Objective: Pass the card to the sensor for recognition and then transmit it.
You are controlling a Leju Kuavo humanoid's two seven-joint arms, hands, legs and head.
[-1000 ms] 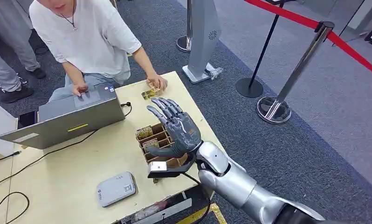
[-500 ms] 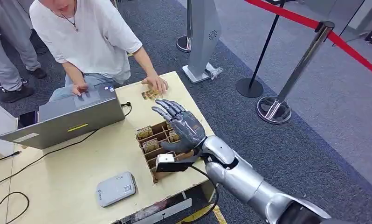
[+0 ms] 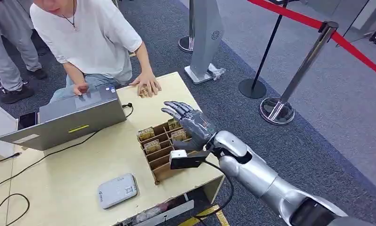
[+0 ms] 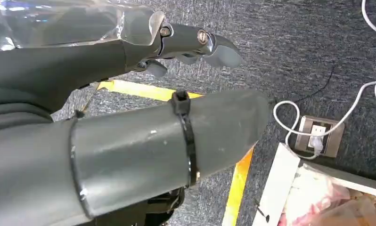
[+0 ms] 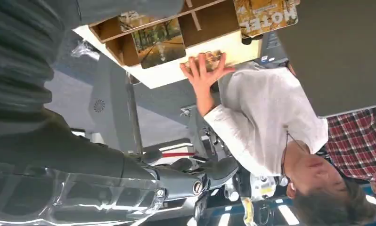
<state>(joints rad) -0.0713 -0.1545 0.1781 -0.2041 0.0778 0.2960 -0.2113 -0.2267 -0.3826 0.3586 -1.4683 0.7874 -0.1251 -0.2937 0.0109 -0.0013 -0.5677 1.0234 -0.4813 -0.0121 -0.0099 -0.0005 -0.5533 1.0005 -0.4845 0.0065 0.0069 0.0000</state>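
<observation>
Head view, right side: we see the right hand (image 3: 192,126) poised over the cardboard card rack (image 3: 159,153) on the counter (image 3: 73,174), its fingers (image 3: 175,108) spread and holding nothing. The cards (image 3: 151,146) stand on edge in the rack's slots, some directly beneath the hand; a person's hand (image 3: 146,85) presses a further card flat at the counter's far edge. The grey card sensor (image 3: 117,190) lies near the front edge, just left of the rack. We judge the cards light, thin, stiff and smooth, hence prone to slip; the exposed top edge above the slot wall seems the best place to pinch, thumb against finger on opposite faces. The left hand (image 4: 195,44) hangs over the carpet; whether its fingers are spread or curled we cannot tell.
</observation>
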